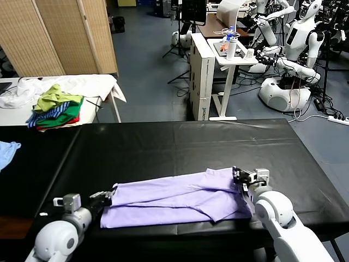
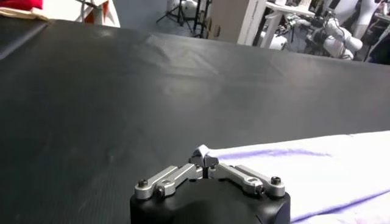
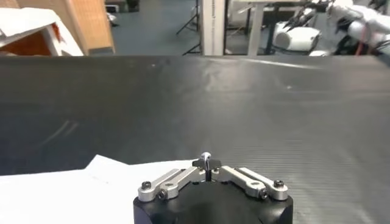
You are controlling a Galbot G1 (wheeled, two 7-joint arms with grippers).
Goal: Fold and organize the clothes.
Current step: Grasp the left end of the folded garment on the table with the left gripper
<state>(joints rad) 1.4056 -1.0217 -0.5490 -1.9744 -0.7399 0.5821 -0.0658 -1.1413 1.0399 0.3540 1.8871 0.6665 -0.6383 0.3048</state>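
Lavender T-shirt lies spread in a long, partly folded band across the near edge of our black worktop, running from our left side to our right. We have our left gripper at the shirt's left end, its fingers clenched together on the fabric edge; in the left wrist view the fingers meet right where the pale cloth begins. Our right gripper sits at the shirt's right end, near the upper corner, and its fingers are likewise pressed tight, pinching the cloth's edge just above the worktop surface. Both arms reach in from the near edge, well apart, with the shirt between them.

Beyond the worktop on our left, a white table holds a pile of green, striped and red clothes, and a light blue cloth rests at the far left edge. Farther back stand a folding screen and a white robot.
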